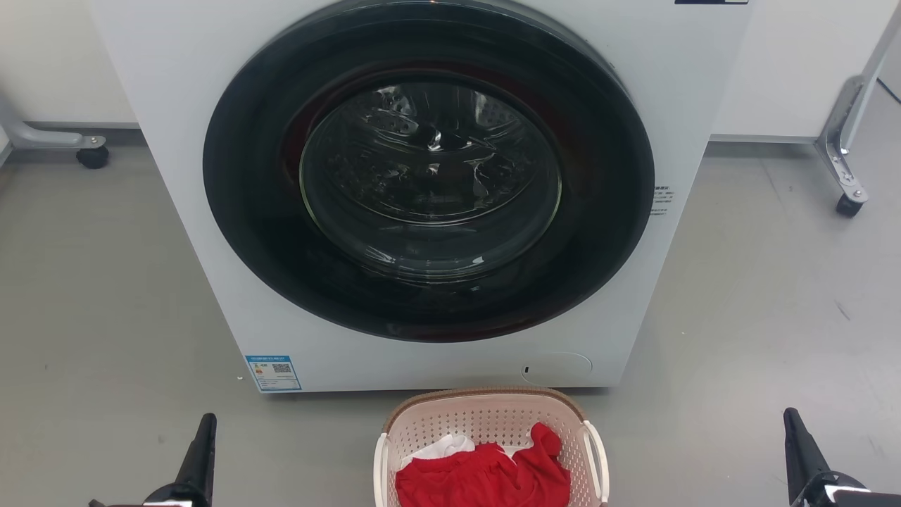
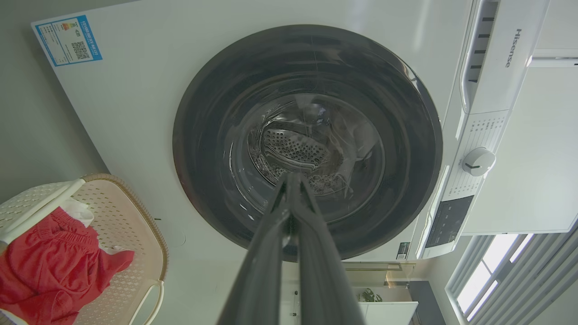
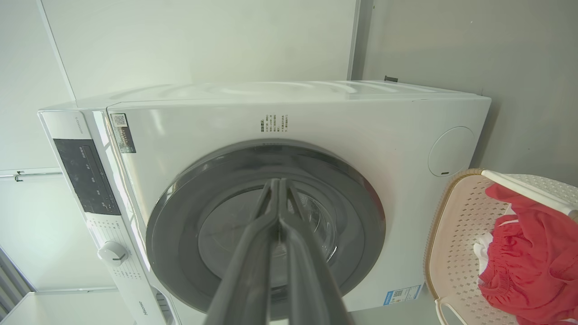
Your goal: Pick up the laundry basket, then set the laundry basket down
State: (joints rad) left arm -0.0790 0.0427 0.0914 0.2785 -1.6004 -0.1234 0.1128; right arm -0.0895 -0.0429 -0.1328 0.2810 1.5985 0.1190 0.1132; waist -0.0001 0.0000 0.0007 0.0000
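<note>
The laundry basket, pale pink-white with a brown braided rim and white loop handles, stands on the grey floor just in front of the washer, at the bottom centre of the head view. It holds a red garment and a white cloth. My left gripper is low at the left and my right gripper low at the right, each well apart from the basket. Both wrist views show the fingers pressed together, empty: left gripper, right gripper. The basket lies off to the side of each.
A white front-loading washer with its dark round door closed stands right behind the basket. Metal frame legs on casters sit at the far left and far right. Open grey floor lies on both sides of the basket.
</note>
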